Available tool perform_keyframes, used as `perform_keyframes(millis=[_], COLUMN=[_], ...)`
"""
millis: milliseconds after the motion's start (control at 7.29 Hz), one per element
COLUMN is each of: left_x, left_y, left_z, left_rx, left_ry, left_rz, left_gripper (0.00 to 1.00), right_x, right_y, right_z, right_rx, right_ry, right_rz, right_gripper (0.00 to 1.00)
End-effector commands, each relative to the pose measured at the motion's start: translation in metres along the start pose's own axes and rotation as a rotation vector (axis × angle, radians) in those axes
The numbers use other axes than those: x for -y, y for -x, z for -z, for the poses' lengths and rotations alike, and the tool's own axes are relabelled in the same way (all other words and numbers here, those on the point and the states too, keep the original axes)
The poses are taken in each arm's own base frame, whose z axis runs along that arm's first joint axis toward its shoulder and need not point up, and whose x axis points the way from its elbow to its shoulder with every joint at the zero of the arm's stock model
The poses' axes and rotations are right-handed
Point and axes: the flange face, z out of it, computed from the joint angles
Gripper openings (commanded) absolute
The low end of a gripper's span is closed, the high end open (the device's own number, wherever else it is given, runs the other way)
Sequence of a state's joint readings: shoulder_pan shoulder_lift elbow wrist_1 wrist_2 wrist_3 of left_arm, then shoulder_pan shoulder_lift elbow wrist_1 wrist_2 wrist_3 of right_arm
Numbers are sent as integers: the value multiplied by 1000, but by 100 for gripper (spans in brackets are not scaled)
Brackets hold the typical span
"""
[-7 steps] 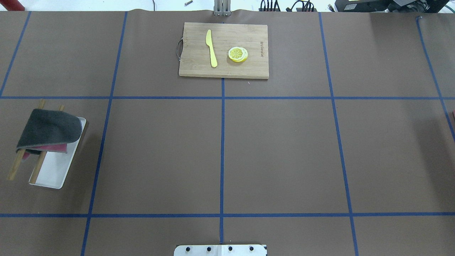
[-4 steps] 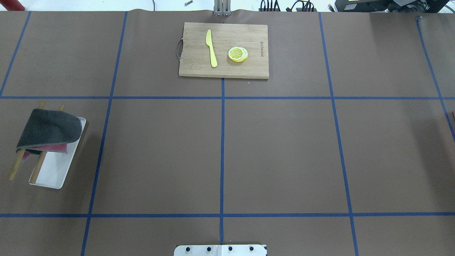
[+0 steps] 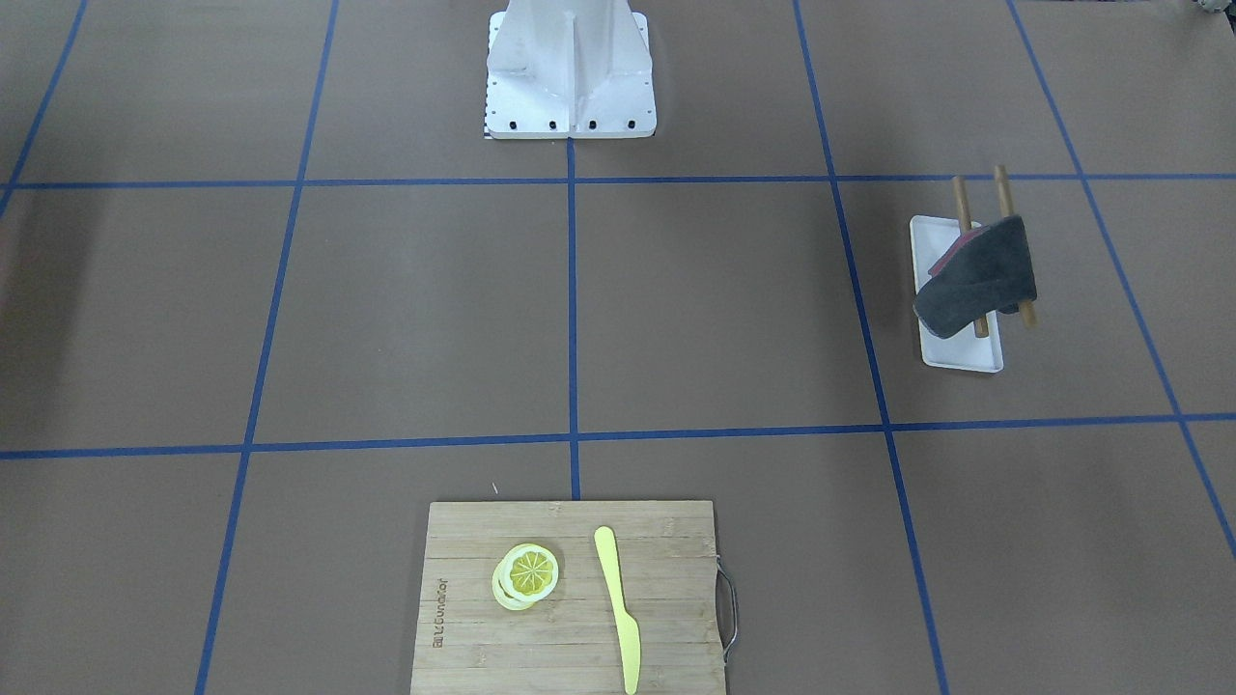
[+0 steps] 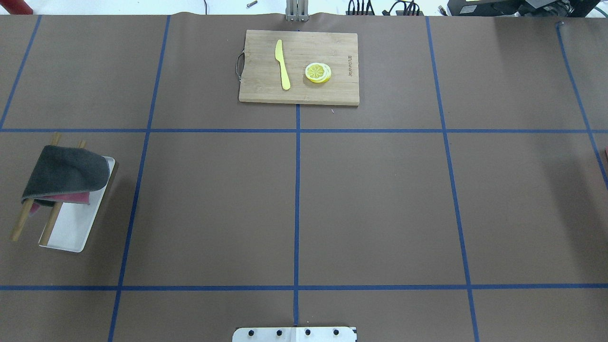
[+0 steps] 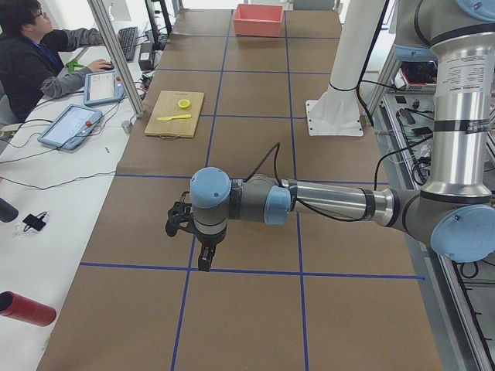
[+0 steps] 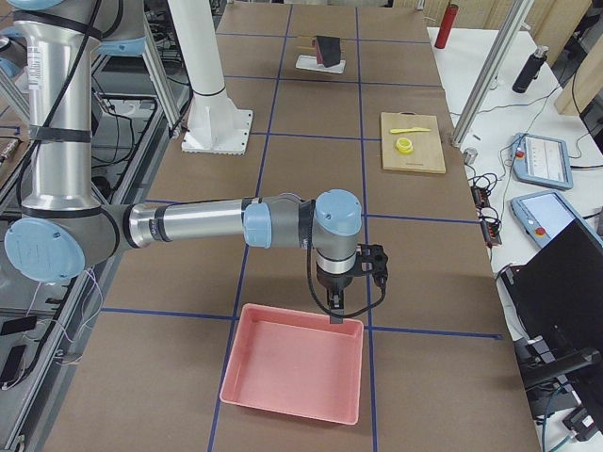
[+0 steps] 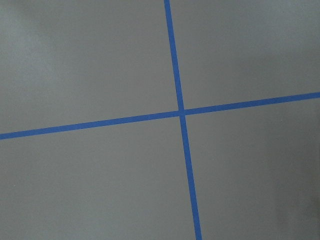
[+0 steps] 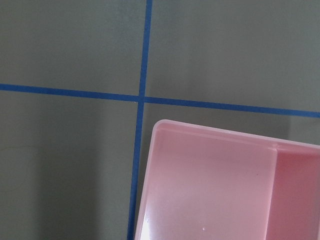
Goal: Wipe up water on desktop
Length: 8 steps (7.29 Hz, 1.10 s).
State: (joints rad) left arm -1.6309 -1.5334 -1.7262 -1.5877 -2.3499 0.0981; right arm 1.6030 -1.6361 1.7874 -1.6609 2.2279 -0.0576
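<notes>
Brown desktop [image 4: 370, 204] bears white tray [image 4: 71, 232] under grey cloth [image 4: 66, 171], cutting board [image 4: 261, 90] lettering illegible; cannot tell left gripper [image 5: 203, 261] or right gripper [image 6: 335, 309] spread.

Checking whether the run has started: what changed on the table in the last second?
Nothing visibly changed. The grey cloth stays draped over the sticks on the white tray, knife and lemon slices stay on the cutting board, and no arm shows overhead.

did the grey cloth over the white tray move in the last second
No. The grey cloth keeps the same gap to the blue tape line beside it in the overhead view.
</notes>
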Motion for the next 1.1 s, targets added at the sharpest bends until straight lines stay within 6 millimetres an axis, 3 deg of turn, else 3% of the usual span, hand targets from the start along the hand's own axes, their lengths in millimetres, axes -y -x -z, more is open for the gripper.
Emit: perform_keyframes(millis=[0,549,686,960], left_x=[7,7,15,18], left_y=[-12,1,-7,-16], left_z=[14,0,10,18], left_rx=[5,15,19,20], left_ry=[-51,-162,-197,-251], left_rz=[-52,-164,-193,-225], left_gripper=[99,99,99,99], right_x=[4,-1,5,14], right_y=[18,20,28,49], right_z=[24,24,34,32], right_rx=[-3,10,19,53], right_ry=[-48,-48,-73,-120], right_rz=[35,45,65,108], right_gripper=[100,100,100,100])
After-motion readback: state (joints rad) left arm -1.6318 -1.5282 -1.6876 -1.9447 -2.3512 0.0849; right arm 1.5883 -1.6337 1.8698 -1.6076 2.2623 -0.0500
